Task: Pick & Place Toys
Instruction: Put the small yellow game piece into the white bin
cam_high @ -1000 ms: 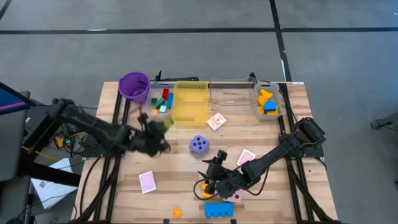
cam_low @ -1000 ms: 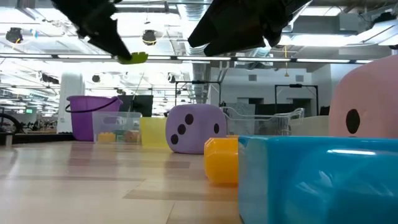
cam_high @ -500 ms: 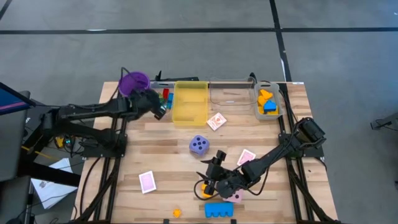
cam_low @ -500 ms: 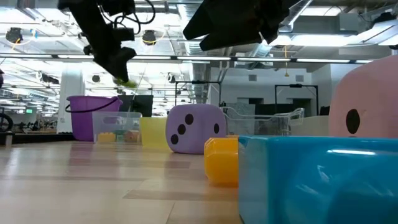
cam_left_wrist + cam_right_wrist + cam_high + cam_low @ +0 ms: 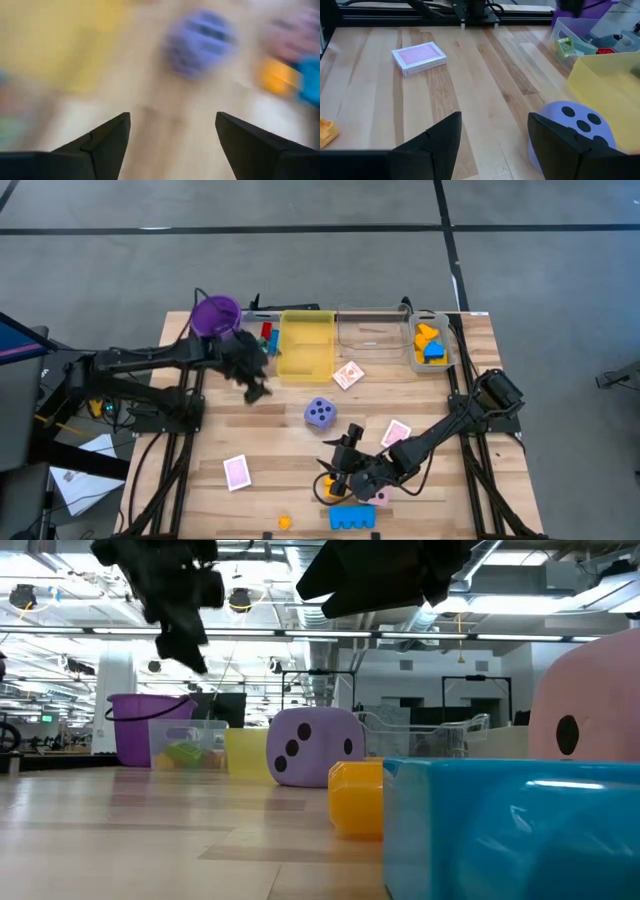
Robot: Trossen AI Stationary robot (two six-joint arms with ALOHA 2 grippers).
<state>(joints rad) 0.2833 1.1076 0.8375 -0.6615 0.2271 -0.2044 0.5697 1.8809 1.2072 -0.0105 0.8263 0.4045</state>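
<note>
Bright, even overhead light; the left wrist view is motion-blurred.

Toys scattered over the wooden table.
Purple die mid-table; pink card deck lies flat; blue brick at the near edge.

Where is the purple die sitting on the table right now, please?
In the high view, the purple die sits near the table's middle, just in front of the yellow bin, with a playing card nearby.

- No words, brand names or numerals can be read anywhere.
- The purple die shows three black pips on one face.
- The pink die shows one black pip.
</note>
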